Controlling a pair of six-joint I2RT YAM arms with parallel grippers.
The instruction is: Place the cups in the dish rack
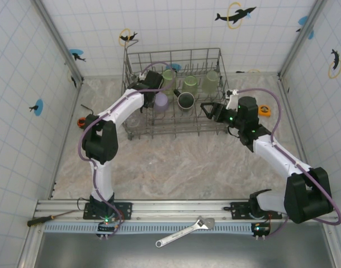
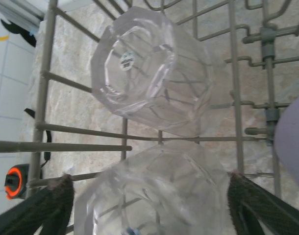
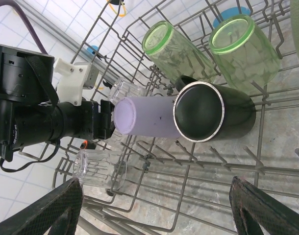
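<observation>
Jaws of our left gripper (image 2: 149, 182) flank 1 clear cup (image 2: 149, 210) inside the dish rack (image 2: 66, 146); gripping or not, we cannot tell. Jaws of our right gripper (image 3: 155, 182) stand spread, black mug (image 3: 213, 117) ahead.

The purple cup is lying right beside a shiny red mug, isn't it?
No, the mug is black, not red. In the right wrist view, the opaque lavender cup is lying right beside a dark black mug with a shiny rim.
</observation>
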